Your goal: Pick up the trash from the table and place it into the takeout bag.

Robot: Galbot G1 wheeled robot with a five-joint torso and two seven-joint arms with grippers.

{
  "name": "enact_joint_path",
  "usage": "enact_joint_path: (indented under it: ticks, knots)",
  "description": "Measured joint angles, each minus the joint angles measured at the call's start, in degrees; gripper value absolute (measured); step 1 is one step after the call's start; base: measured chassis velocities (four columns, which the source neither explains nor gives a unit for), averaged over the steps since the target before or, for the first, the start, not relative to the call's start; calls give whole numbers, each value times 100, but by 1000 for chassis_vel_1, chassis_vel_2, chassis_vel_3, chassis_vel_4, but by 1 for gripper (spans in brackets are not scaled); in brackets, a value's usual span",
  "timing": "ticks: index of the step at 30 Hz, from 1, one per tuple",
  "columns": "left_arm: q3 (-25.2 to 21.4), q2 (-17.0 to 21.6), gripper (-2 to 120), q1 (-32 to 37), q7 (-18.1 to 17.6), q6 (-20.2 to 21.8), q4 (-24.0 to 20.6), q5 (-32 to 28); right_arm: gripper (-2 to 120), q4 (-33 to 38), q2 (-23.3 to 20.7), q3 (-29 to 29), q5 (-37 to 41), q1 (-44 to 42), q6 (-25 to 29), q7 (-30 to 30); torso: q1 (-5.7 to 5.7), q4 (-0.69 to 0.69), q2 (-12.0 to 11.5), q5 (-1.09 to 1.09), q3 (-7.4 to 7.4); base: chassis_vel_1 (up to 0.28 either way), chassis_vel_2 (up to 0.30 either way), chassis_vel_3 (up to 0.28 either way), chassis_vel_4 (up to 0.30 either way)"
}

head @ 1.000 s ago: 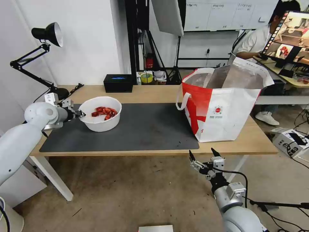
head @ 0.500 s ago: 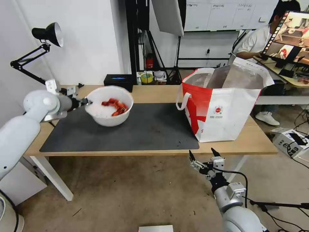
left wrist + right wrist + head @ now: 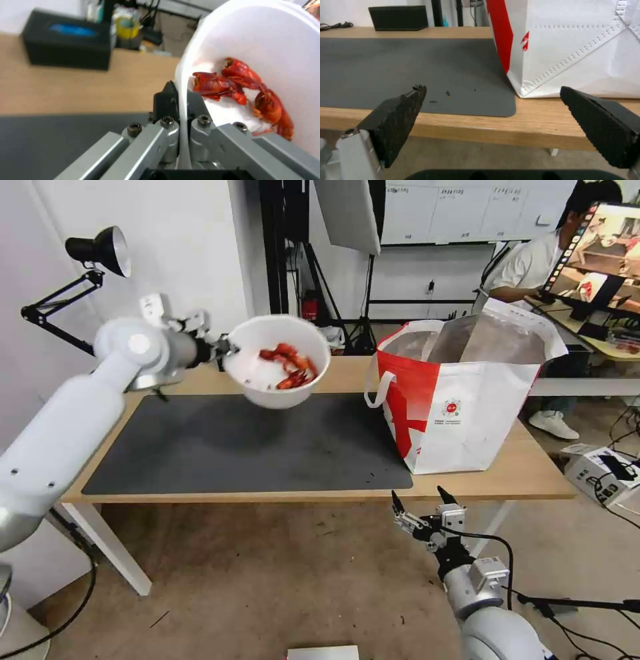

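Note:
My left gripper (image 3: 225, 351) is shut on the rim of a white round bowl (image 3: 278, 361) holding red shells (image 3: 288, 365), and the bowl hangs in the air above the dark grey mat (image 3: 247, 443), tilted a little. In the left wrist view the gripper (image 3: 179, 100) pinches the bowl's wall (image 3: 266, 42) between its fingers, with the red shells (image 3: 246, 87) just inside. The white-and-red takeout bag (image 3: 460, 393) stands open at the table's right end, to the right of the bowl. My right gripper (image 3: 421, 499) waits open below the table's front edge (image 3: 320, 498), and in its own wrist view (image 3: 493, 105) it faces the bag (image 3: 573, 47).
A black box (image 3: 235, 355) sits at the back of the table, partly behind my left arm; it also lies beyond the bowl (image 3: 66, 47). A black desk lamp (image 3: 93, 253) stands at the far left. Small dark crumbs (image 3: 446, 93) lie on the mat (image 3: 403, 67).
My left arm has lifted the bowl off the mat and carried it up and to the right, toward the bag. The right arm has stayed still.

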Motion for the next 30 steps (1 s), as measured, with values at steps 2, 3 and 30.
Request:
enact_joint_path:
  ticks: [2,3,30]
  knots:
    - [162,-226,0,-353,-78,-54,138,-68,100,0,0,0,0,0,0,-2,0,0,0,2,0,0,0,0,0]
    - [162,-226,0,-353,-78,-54,138,-68,100,0,0,0,0,0,0,-2,0,0,0,2,0,0,0,0,0]
    - [1249,-3143,0,-1391,-787,-1469,1753,583,100,0,0,0,0,0,0,-1,0,-1,0,1,0,0,0,0,0]
